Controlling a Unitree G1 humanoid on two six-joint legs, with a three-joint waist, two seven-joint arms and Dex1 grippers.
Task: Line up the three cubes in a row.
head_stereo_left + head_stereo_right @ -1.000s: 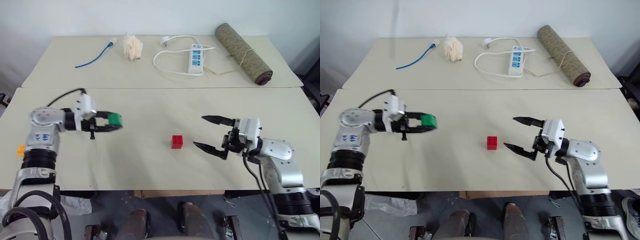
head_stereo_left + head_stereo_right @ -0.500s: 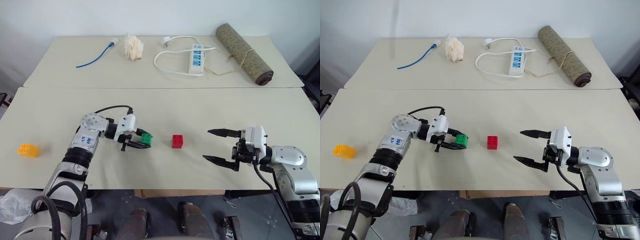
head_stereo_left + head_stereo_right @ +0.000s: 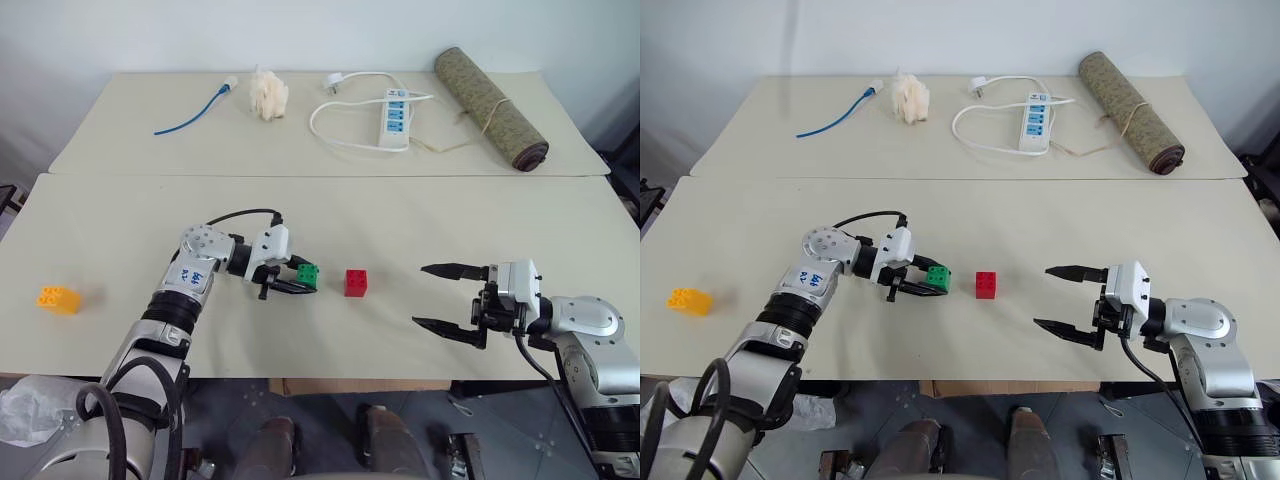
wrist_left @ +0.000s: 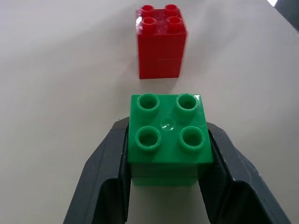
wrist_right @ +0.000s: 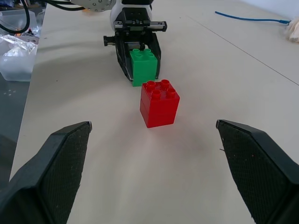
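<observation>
Left claw (image 3: 302, 279) clamped on green cube (image 3: 308, 275), just left of red cube (image 3: 355, 283). Right claw (image 3: 438, 297) wide open, empty. Yellow-orange cube (image 3: 58, 299) far left on counter (image 3: 400, 220).

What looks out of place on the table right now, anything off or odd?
Only the yellow-orange cube, alone near the table's left edge, far from the red cube and from the green cube held in the left gripper. Nothing looks spilled, tipped or damaged.
</observation>
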